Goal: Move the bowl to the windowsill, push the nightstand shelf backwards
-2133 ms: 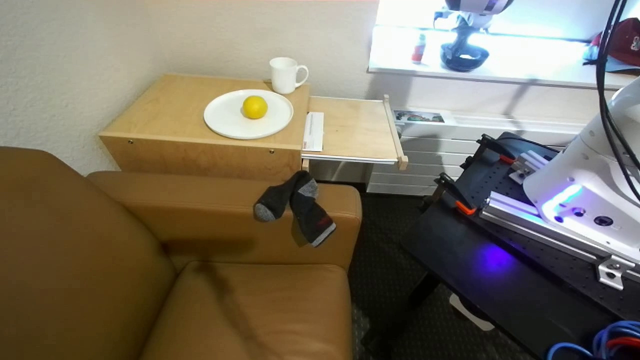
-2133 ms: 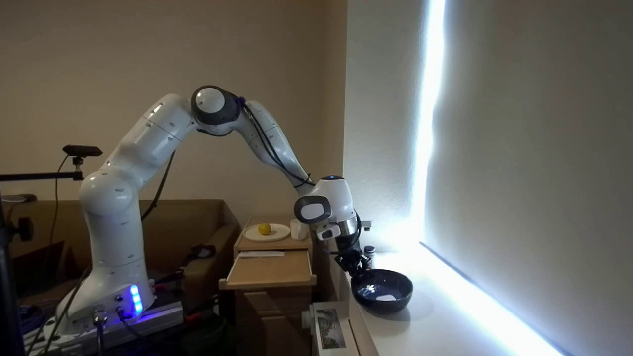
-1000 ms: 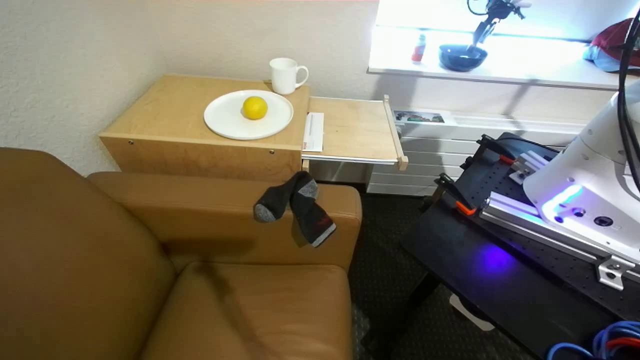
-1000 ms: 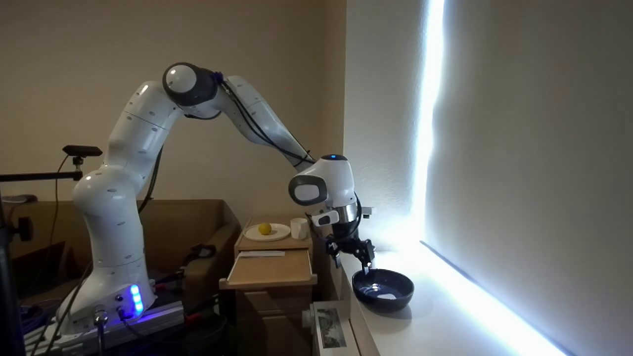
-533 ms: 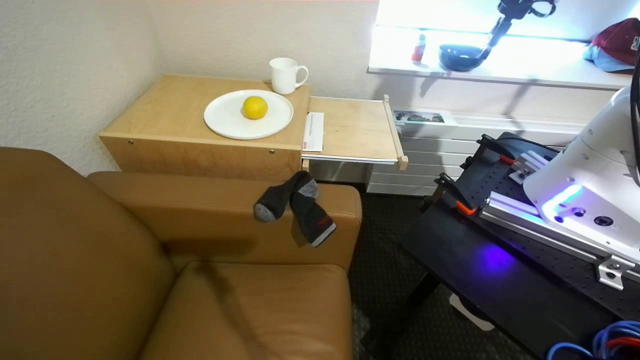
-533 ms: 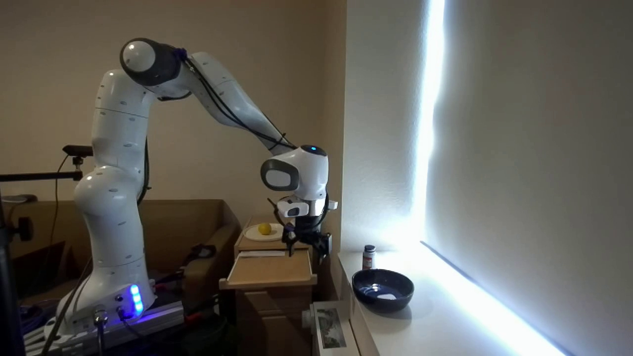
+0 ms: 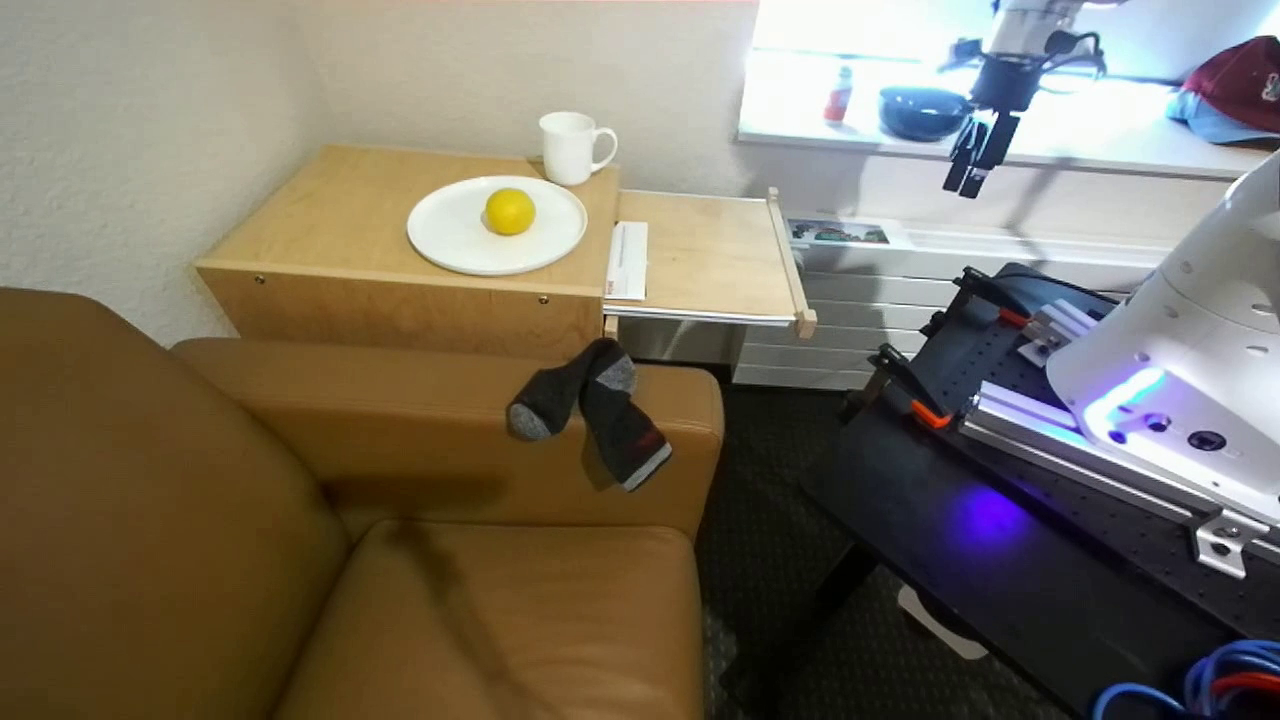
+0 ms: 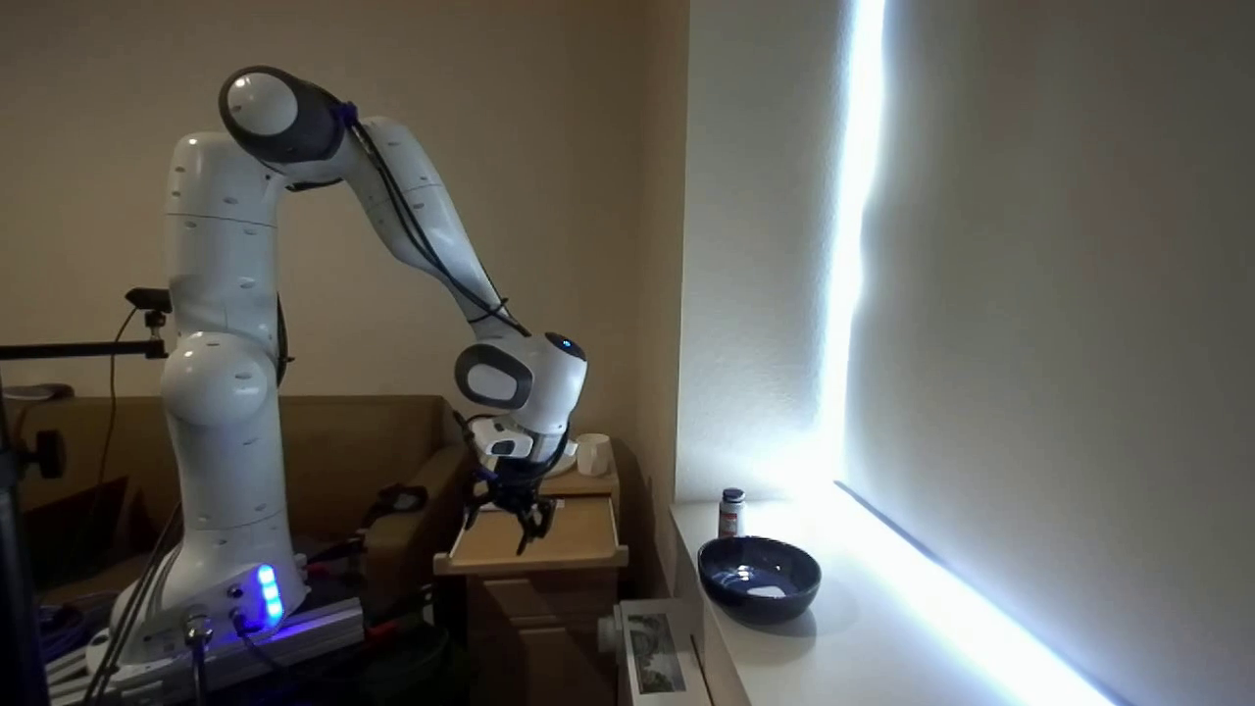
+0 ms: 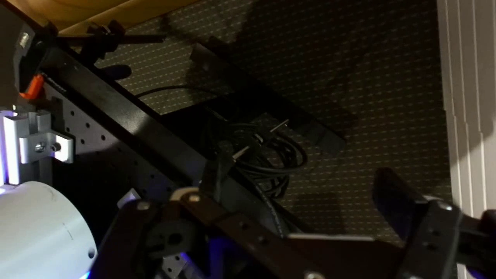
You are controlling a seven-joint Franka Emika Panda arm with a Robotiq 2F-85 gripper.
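Observation:
The dark bowl [image 8: 757,606] sits upright on the white windowsill [image 8: 873,657], near its front edge. Both exterior views show it there, apart from the gripper. In an exterior view the light-wood nightstand shelf [image 7: 715,255] stands pulled out, a white strip along its inner edge. My gripper [image 8: 500,537] hangs in the air, pointing down, its fingers spread with nothing between them. It overlaps the shelf in that view. In the wrist view the open gripper [image 9: 300,178] has dark carpet beneath it; bowl, windowsill and shelf are out of that view.
On the nightstand top [image 7: 350,215] are a white plate [image 7: 450,235] with a yellow fruit and a white mug [image 7: 567,150]. A small bottle [image 8: 731,513] and a cap [image 7: 1235,85] share the sill. A radiator [image 7: 830,345], sofa arm with socks [image 7: 600,400] and black robot table [image 7: 900,520] stand nearby.
The gripper has risen from the bowl's rim and swung away from the windowsill, back toward the robot's base. The bowl stays on the sill; the shelf has not moved.

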